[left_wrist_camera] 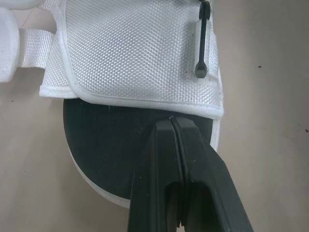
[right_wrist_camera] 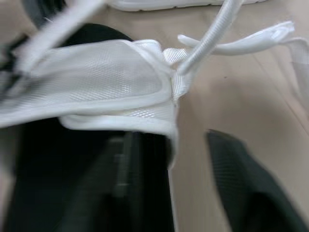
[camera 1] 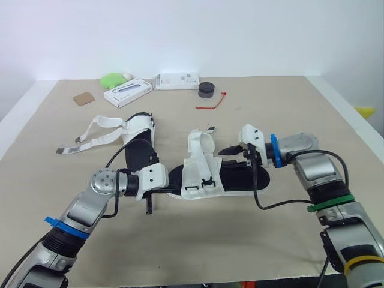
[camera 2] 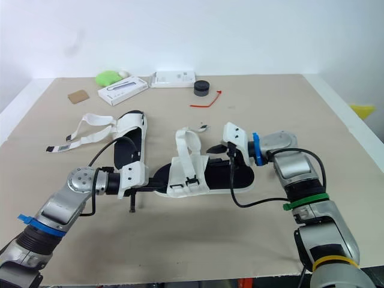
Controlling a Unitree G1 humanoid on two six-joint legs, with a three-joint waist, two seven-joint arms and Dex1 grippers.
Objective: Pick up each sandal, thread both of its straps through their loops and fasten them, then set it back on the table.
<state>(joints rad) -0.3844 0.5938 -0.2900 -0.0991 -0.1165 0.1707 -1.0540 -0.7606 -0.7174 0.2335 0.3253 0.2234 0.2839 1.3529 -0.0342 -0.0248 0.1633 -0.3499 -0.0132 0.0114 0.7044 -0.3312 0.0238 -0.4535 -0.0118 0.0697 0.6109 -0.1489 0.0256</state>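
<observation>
Two sandals on the desk [camera 1: 270, 240]: the near sandal [camera 1: 201, 168] lies flat between both arms, and the far sandal [camera 1: 141, 135] sits behind it to the left with its loose straps [camera 1: 90, 135] trailing over the desk. Head views give that layout plus clutter along the back edge: red tie [camera 1: 211, 103], black puck [camera 1: 206, 90], two white boxes [camera 1: 127, 92], green lump [camera 1: 112, 79]. They don't resolve the finger gaps; the wrist views do. Left wrist view: left gripper [left_wrist_camera: 172, 123] is fully closed, fingers pressed together over the black sole, tips right at the hem of the white mesh flap [left_wrist_camera: 130, 53]; can't tell if it pinches the hem. Right wrist view: right gripper [right_wrist_camera: 169, 145] is wide apart, one finger over the black footbed and the other over bare desk, with the sandal's side edge between them and nothing clamped.
</observation>
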